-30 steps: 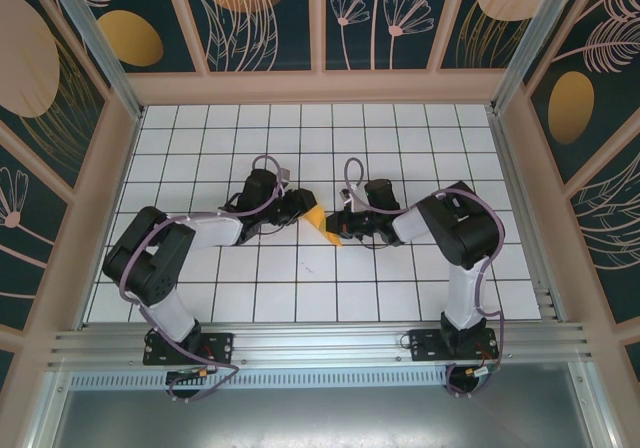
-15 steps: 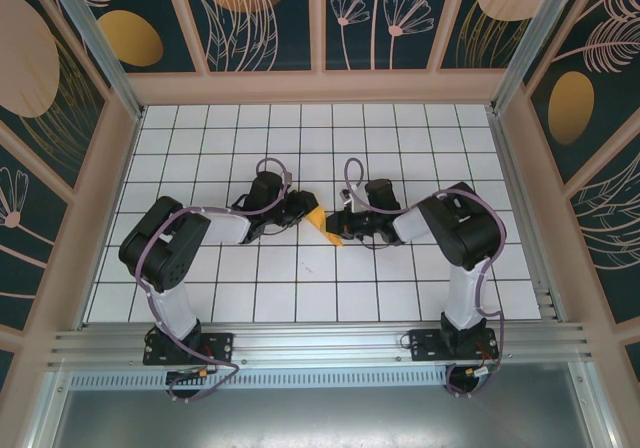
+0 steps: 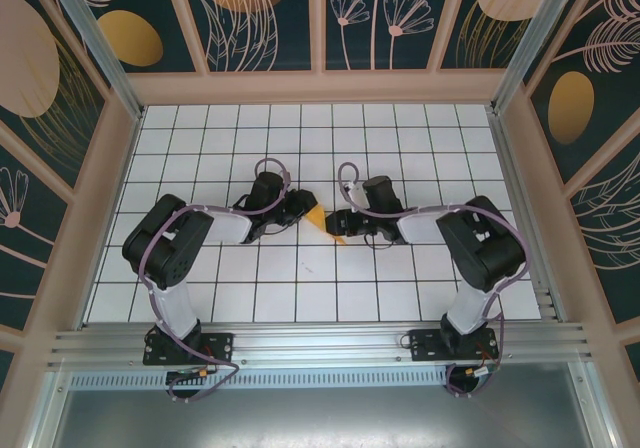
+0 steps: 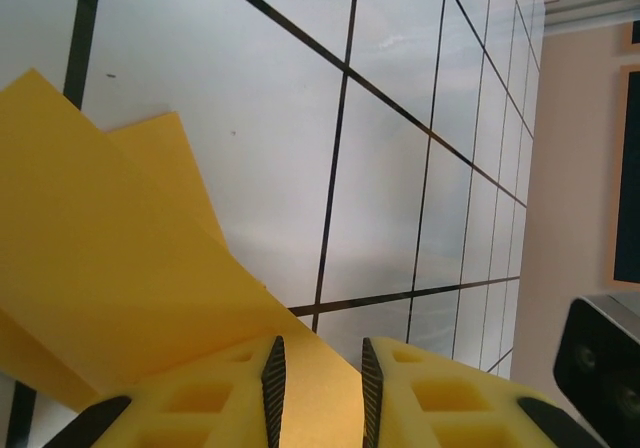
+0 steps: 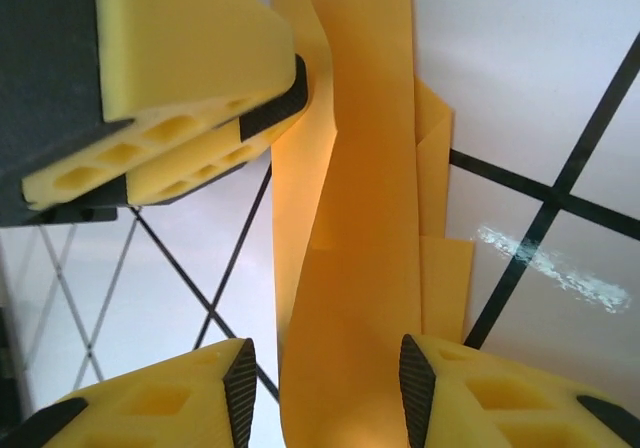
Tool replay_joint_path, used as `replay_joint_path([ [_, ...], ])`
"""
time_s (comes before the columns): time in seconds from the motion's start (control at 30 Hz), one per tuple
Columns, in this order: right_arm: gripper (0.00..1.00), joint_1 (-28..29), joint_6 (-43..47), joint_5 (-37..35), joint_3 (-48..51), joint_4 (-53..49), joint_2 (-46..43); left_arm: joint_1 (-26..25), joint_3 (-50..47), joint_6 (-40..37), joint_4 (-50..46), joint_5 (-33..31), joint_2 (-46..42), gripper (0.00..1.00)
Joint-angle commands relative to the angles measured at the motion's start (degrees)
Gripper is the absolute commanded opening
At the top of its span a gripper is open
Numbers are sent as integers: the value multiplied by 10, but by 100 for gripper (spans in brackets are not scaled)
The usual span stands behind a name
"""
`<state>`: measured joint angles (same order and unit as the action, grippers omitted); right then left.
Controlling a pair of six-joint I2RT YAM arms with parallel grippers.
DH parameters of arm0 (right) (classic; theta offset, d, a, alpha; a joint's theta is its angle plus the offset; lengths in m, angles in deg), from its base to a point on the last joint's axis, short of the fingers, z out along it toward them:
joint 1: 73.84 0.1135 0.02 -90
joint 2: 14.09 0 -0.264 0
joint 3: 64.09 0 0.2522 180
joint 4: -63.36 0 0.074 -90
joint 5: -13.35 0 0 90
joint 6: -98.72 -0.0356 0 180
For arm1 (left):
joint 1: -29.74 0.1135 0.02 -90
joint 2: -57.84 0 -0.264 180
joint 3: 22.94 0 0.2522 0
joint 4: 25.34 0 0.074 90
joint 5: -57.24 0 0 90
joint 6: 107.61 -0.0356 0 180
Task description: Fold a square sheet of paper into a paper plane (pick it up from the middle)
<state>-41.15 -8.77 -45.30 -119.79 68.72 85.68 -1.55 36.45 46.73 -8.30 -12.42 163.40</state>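
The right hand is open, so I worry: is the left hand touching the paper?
Touching. Right wrist view: the left hand touches the paper at its edge.

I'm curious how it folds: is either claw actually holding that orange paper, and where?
The right gripper stands open astride the folded paper. The left gripper meets its edge; grip unclear.

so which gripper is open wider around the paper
The right gripper: its pads stand clear of the paper between them, while the left gripper shows a narrow gap.
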Motion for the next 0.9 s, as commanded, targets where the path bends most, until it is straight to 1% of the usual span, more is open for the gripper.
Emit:
replay_joint_path([
  [0.0,47,37,121,-99,8,-20,-41,-1,15,4,8,-9,5,30],
  [0.13,48,72,204,-165,19,-11,-62,-1,21,3,4,-7,8,30],
  [0.27,48,77,252,-195,-7,-66,-48,-1,25,2,0,-5,11,29],
  [0.33,48,76,278,-193,-17,-93,-43,0,25,2,0,-5,11,29],
  [0.47,47,77,314,-169,-6,-91,-53,0,25,1,-3,-4,10,29],
  [0.57,43,75,326,-163,-6,-84,-49,-1,24,0,-3,-4,11,29],
  [0.7,35,65,328,-156,-11,-83,-36,0,24,1,-4,-4,11,29],
  [0.87,22,46,319,-108,-11,-82,-37,-1,27,-2,-9,-3,11,29],
])
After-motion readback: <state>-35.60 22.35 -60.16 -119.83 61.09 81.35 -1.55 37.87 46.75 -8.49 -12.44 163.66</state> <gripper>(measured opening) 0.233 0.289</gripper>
